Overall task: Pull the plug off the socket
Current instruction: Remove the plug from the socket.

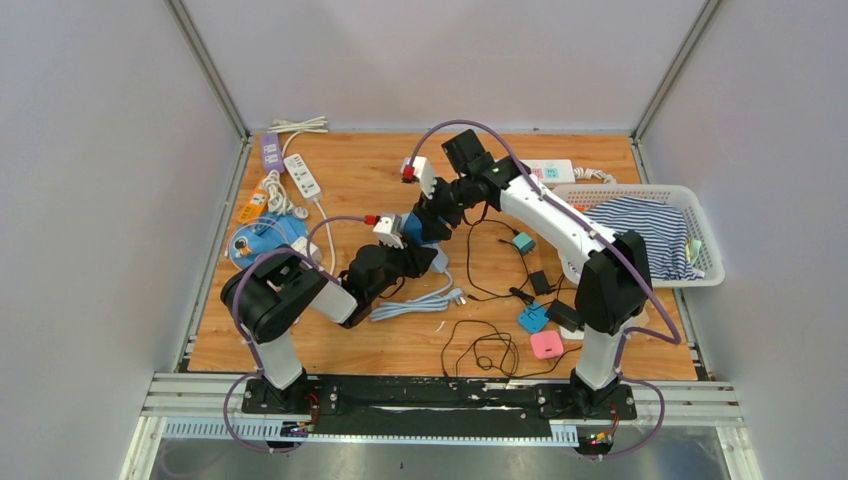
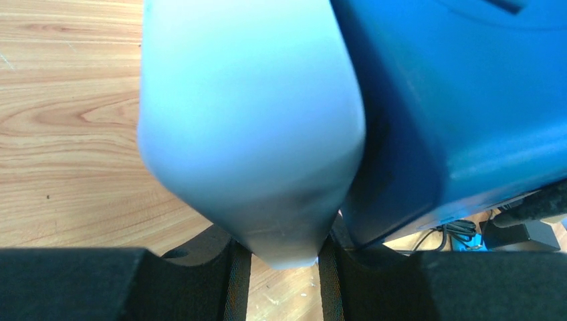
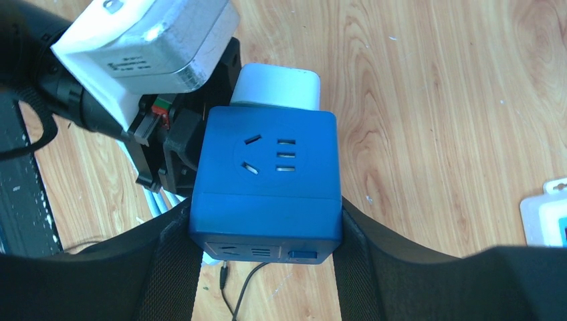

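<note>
White plug (image 3: 276, 85), seated in the side of the blue cube socket (image 3: 264, 177) toward my left arm: my left tool (image 2: 284, 274) pinches it, my right tool (image 3: 265, 257) clamps the socket, pull axis straight off that side.

Middle of the table (image 1: 355, 170) is packed. The left gripper (image 2: 284, 267) is clamped on the plug (image 2: 247, 134) and the right gripper (image 3: 267, 231) on the socket (image 3: 267, 174), nose to nose, so nothing else fits between them. In the right wrist view the wood on the picture's right of the socket is bare, so there's room that side. The near side is messy: black cables (image 1: 480, 350), a grey cord (image 1: 420, 303) and small adapters (image 1: 532, 319). Power strips (image 1: 302, 176) clutter the far left and the basket (image 1: 712, 262) blocks the right edge. The far wood between the strips and the right arm is open.
</note>
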`<state>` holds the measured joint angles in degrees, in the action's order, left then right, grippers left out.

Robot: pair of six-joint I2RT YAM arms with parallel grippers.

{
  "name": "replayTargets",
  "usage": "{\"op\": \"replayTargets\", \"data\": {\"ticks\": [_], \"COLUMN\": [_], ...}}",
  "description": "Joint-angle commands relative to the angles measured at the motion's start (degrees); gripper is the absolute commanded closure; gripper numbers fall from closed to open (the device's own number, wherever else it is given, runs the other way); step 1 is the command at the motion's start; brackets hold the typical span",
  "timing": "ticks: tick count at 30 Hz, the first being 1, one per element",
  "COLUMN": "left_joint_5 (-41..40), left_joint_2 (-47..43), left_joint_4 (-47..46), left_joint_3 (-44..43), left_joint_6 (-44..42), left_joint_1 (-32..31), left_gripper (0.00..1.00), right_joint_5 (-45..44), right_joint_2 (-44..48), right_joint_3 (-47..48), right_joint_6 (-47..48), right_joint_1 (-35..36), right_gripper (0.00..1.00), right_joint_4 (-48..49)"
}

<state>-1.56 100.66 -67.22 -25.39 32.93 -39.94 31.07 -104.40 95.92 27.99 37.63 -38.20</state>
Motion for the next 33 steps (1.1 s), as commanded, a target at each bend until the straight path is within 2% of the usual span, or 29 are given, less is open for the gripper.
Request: {"op": "replayTargets", "data": {"ticks": [1, 2, 7, 13, 17, 21, 26, 29, 33], "left_joint_5": [2.09, 2.09, 2.0, 1.97, 1.96, 1.76, 1.91, 1.83, 1.8], "left_joint_2": [0.33, 0.36, 0.34, 0.7, 0.79, 0.73, 0.7, 0.69, 0.68], "left_joint_4": [-0.3, -0.28, -0.2, -0.51, -0.18, -0.13, -0.08, 0.12, 0.18], "left_joint_3": [-0.85, -0.97, -0.89, -1.01, -1.24, -1.18, -1.24, -1.24, -1.33], "left_joint_6": [-2.38, -2.38, -2.5, -2.41, -2.42, -2.51, -2.48, -2.56, -2.57], "left_joint_1": [-0.4, -0.48, -0.49, -0.49, -0.57, -0.61, -0.63, -0.66, -0.75], "left_gripper": [1.0, 1.0, 1.0, 1.0, 1.0, 1.0, 1.0, 1.0, 1.0], "right_joint_5": [17.61, 15.98, -9.61, -13.22, -18.87, -13.04, 8.14, 16.26, 17.43], "right_joint_2": [1.65, 1.59, 0.31, 1.1, 1.54, 1.84, 3.33, 4.03, 4.42], "right_joint_3": [-0.73, -0.71, -3.01, -4.67, -6.19, -6.51, -6.32, -5.33, -5.08], "right_joint_6": [8.68, 8.1, -2.63, -5.88, -6.99, -6.27, 0.32, 4.16, 5.63], "right_joint_1": [1.14, 1.07, 0.78, -1.41, -1.62, -2.08, -2.03, -2.04, -2.11], "right_gripper": [1.0, 1.0, 1.0, 1.0, 1.0, 1.0, 1.0, 1.0, 1.0], "right_joint_4": [-11.66, -11.39, -0.33, 2.96, 4.91, 4.47, -1.35, -5.22, -6.71]}}
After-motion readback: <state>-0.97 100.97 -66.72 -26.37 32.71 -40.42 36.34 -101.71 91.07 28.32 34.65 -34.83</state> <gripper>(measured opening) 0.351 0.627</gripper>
